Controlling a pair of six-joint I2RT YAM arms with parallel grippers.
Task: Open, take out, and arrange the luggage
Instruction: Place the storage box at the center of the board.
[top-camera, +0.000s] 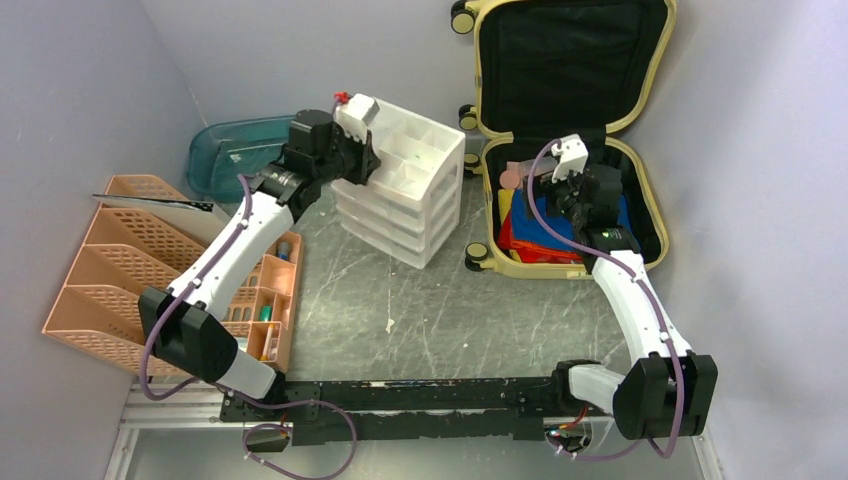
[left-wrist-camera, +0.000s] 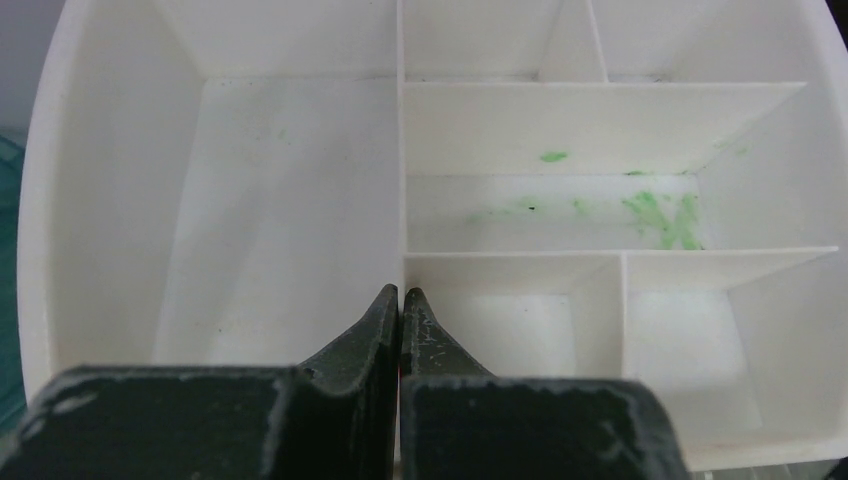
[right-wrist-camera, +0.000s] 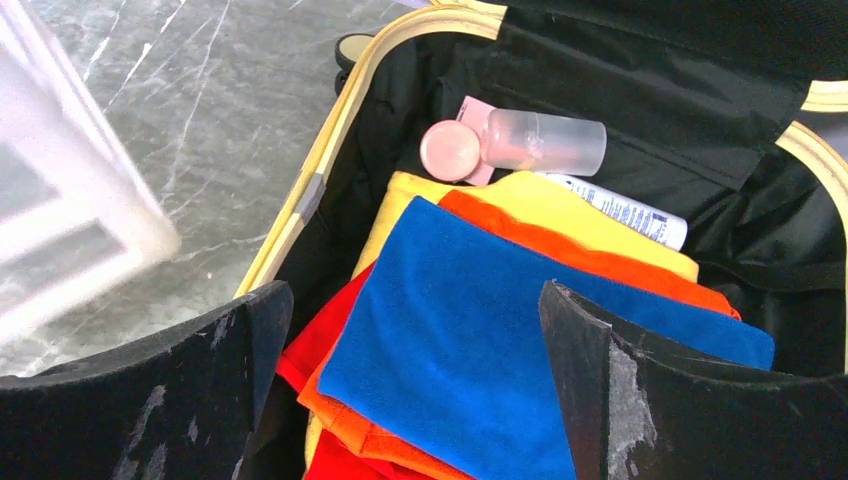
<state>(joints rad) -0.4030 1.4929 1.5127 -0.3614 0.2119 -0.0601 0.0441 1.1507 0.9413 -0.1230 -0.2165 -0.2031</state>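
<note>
The pale yellow luggage (top-camera: 655, 215) lies open at the back right, its black-lined lid (top-camera: 570, 60) leaning on the wall. Inside it lie folded cloths: a blue cloth (right-wrist-camera: 480, 330) on top, over orange (right-wrist-camera: 600, 258), yellow (right-wrist-camera: 520, 192) and red (right-wrist-camera: 310, 350) ones. Behind them rest a clear bottle (right-wrist-camera: 545, 142) with a pink cap and a white tube (right-wrist-camera: 625, 210). My right gripper (right-wrist-camera: 410, 295) hangs open just above the blue cloth, holding nothing. My left gripper (left-wrist-camera: 400, 292) is shut on a thin divider between the top compartments of the white drawer unit (top-camera: 400, 190).
The drawer unit's top tray (left-wrist-camera: 280, 200) holds nothing but green smears (left-wrist-camera: 660, 215). A teal tray (top-camera: 225, 155) sits at the back left. A peach file rack (top-camera: 110, 270) and a peach divided box (top-camera: 270, 300) with small items stand on the left. Grey walls close in on both sides.
</note>
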